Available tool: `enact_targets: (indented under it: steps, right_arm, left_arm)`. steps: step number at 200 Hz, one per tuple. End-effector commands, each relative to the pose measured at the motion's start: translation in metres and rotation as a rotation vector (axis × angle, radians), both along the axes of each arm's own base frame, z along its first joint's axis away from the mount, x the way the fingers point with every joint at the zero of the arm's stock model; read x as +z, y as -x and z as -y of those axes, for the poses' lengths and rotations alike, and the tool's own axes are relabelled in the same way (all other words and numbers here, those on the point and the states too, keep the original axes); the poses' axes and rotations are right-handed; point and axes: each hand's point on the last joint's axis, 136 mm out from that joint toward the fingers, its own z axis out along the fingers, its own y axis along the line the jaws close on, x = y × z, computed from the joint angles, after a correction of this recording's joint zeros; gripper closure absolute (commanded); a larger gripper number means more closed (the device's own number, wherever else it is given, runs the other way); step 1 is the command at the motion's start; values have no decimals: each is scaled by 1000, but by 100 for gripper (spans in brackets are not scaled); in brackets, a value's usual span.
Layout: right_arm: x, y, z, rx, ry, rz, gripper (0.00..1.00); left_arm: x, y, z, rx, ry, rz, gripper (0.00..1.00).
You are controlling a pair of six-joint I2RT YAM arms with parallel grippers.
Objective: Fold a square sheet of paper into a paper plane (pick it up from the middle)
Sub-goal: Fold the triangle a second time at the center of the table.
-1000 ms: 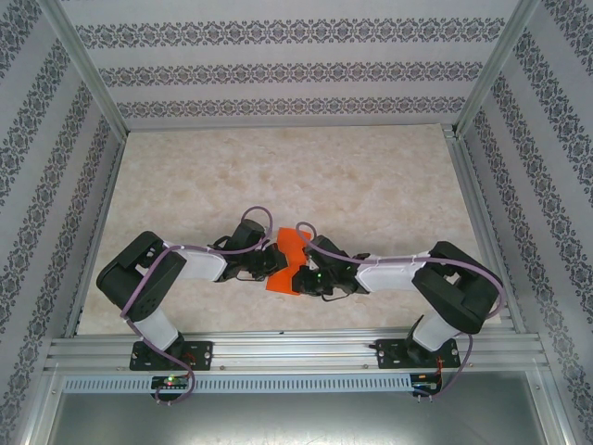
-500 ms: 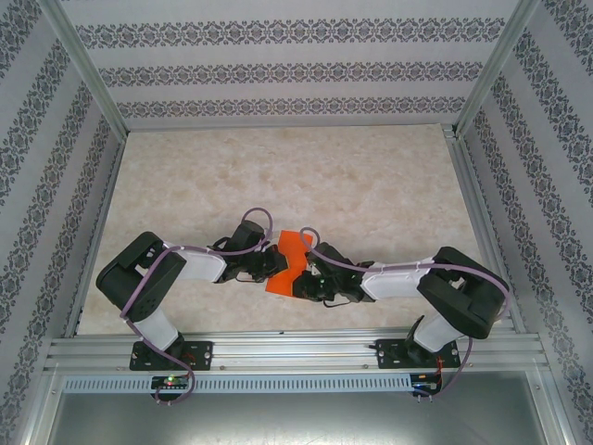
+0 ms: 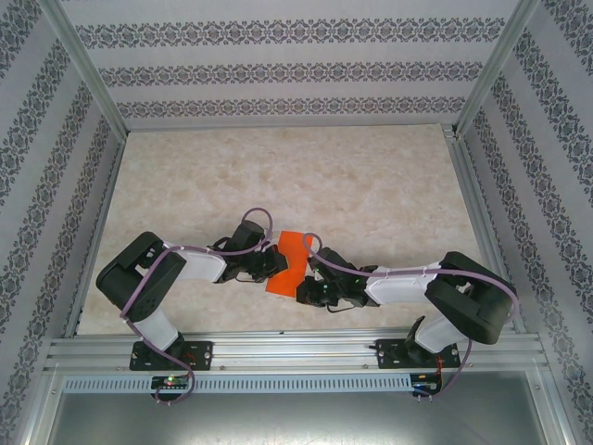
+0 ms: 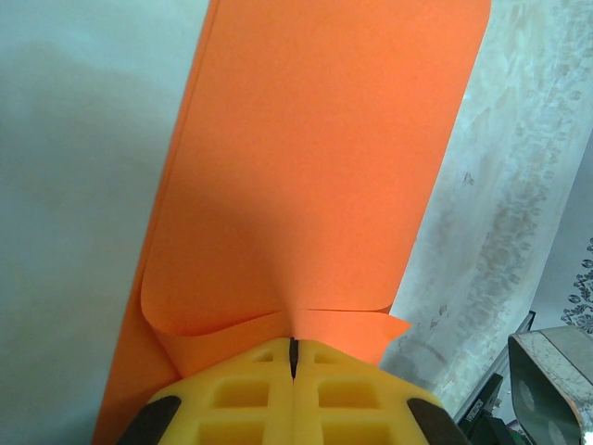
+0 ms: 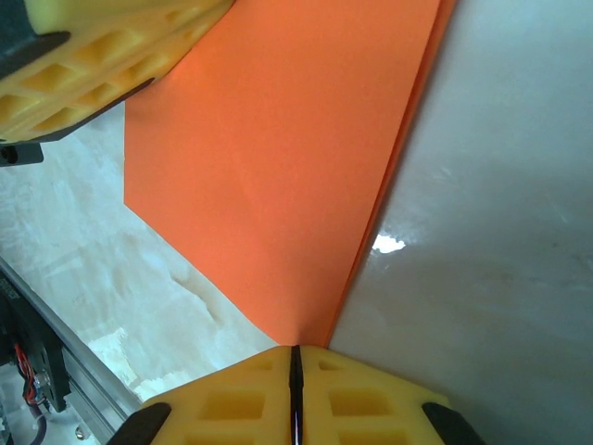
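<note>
1. Between the 2 pincers, close to the arm bases, sits the square sheet of paper [image 3: 288,261]. It is doubled over into a long orange strip, with 2 layers showing along 1 edge. I cannot tell whether it touches the table.
2. The left pincer [image 4: 293,357] is clamped tight at the middle of the strip, and the paper puckers into small curls at its yellow pads. The right pincer [image 5: 296,357] is clenched on the near short end, at a corner point.
3. My read is that a crease is being set. Hold both pinches firm and draw them gently apart until the strip is taut. With the layered edges matched, press the fold flat.
4. The risk is that twisting either wrist could skew or tear this thin paper.
5. Beyond the pincers lie the pale marbled table [image 3: 278,176], the patterned wallpaper walls [image 3: 278,69] and an aluminium rail [image 3: 296,350] by the bases.
</note>
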Motion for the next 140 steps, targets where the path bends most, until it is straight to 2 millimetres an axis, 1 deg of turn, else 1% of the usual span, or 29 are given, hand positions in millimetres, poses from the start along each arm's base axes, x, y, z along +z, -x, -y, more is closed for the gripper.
enact_targets:
  steps: [1, 14, 30, 36, 52, 68, 89, 102, 117, 140]
  right_arm:
    - [-7, 19, 18, -3, 65, -58, 90]
    - [17, 9, 10, -10, 13, 4, 89]
    - [36, -1, 6, -31, -26, 54, 89]
    - [42, -6, 4, -39, -41, 69, 89]
    - [49, -15, 0, -60, -61, 90, 88]
    - [43, -21, -4, -65, -52, 66, 88]
    - [40, -27, -22, -41, -76, 38, 88]
    - [32, -28, -30, -25, -68, 12, 88]
    - [22, -29, -30, -26, -42, -6, 88]
    - [1, -24, -18, -38, 16, -46, 89]
  left_arm:
    - [-32, 15, -26, 43, -131, -80, 100]
    - [-31, 16, -26, 39, -130, -77, 100]
    - [-29, 15, -25, 36, -128, -71, 100]
    - [-28, 15, -25, 36, -127, -68, 100]
    - [-27, 14, -24, 35, -124, -65, 100]
    - [-26, 14, -23, 31, -119, -65, 100]
    - [-25, 13, -23, 31, -116, -64, 100]
    - [-25, 13, -22, 28, -115, -64, 100]
    - [-24, 13, -22, 25, -114, -61, 100]
    - [-22, 14, -21, 20, -111, -57, 100]
